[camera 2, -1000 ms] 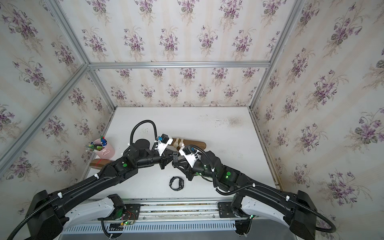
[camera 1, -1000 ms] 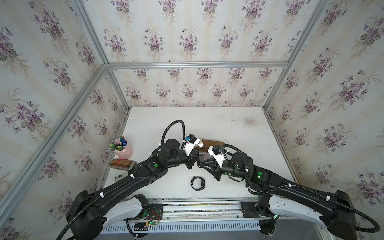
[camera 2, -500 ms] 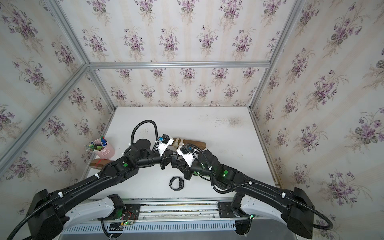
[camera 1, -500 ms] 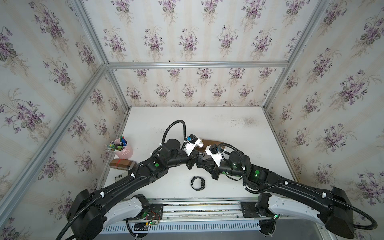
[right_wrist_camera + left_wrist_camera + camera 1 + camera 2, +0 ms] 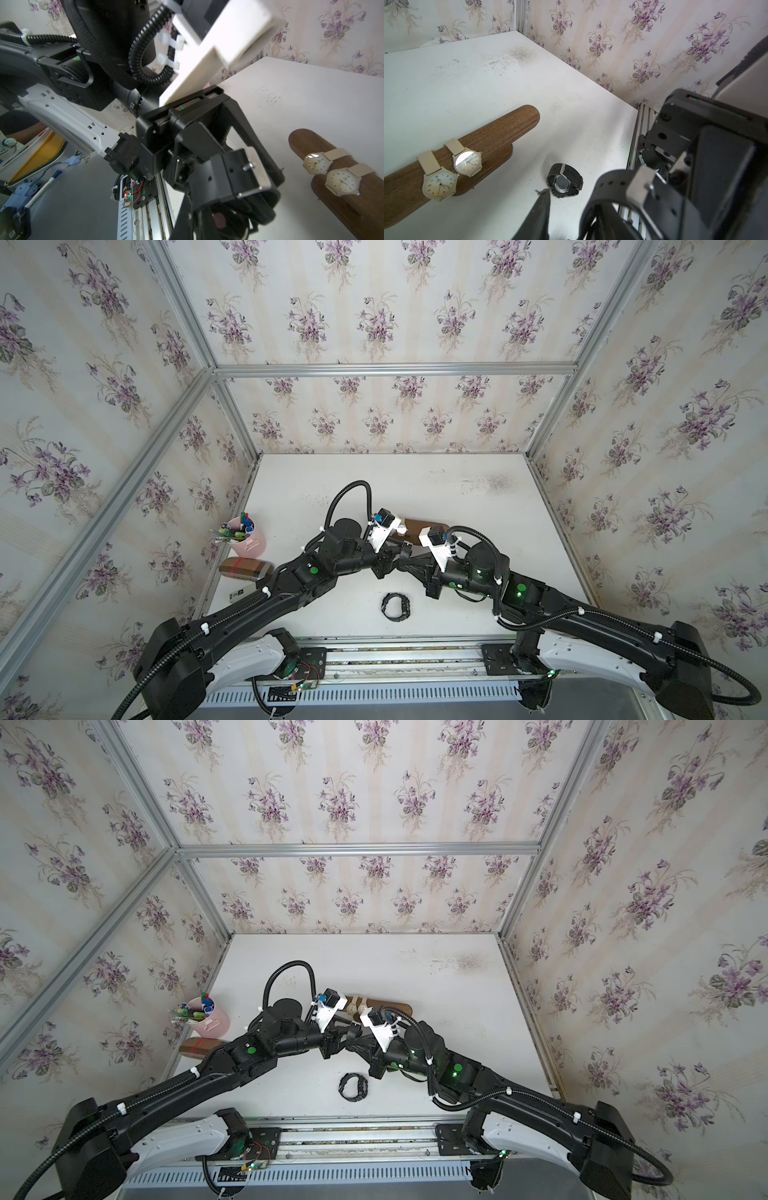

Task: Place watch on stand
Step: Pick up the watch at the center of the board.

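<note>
My two grippers meet above the middle of the white table (image 5: 478,506). The right gripper (image 5: 405,565) is shut on a black watch (image 5: 610,182) with a silver buckle (image 5: 249,172), held in the air. Its strap loop lies round one finger of my left gripper (image 5: 392,558). The left jaws stand apart, the other finger (image 5: 543,207) clear of the strap. The dark wooden stand (image 5: 500,133) lies just behind the grippers and carries two beige watches (image 5: 439,185) (image 5: 467,160). Both top views show only part of the stand (image 5: 390,1006).
A second black watch (image 5: 396,605) lies on the table near the front edge, below the grippers. A pink cup of pens (image 5: 247,535) and a brown box with red tape (image 5: 245,566) stand at the left edge. The metal rail (image 5: 395,655) runs along the front.
My left gripper has opened and released its pinch on the strap. The right gripper rose a little and shut on the black watch.
</note>
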`<act>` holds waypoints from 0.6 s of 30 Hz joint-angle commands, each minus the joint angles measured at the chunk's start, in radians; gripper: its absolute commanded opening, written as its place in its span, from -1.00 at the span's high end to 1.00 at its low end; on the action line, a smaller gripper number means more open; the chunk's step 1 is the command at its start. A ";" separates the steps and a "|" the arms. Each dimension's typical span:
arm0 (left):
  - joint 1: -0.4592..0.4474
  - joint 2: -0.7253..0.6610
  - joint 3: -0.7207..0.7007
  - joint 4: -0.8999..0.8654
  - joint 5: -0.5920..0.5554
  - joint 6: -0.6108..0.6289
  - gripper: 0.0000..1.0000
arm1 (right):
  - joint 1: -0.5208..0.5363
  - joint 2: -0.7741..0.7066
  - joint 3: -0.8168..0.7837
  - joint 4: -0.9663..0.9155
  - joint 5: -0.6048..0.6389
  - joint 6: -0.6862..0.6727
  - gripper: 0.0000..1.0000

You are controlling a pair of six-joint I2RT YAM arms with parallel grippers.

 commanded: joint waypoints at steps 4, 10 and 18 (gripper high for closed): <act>0.001 -0.018 -0.013 -0.009 -0.115 -0.025 -0.29 | -0.001 -0.078 -0.047 0.138 0.156 0.109 1.00; 0.004 -0.085 -0.119 0.084 -0.381 -0.139 -0.66 | -0.004 -0.107 -0.023 0.107 0.328 0.298 1.00; 0.000 -0.083 -0.257 0.387 -0.364 -0.174 -0.67 | -0.013 -0.112 -0.042 0.171 0.403 0.524 1.00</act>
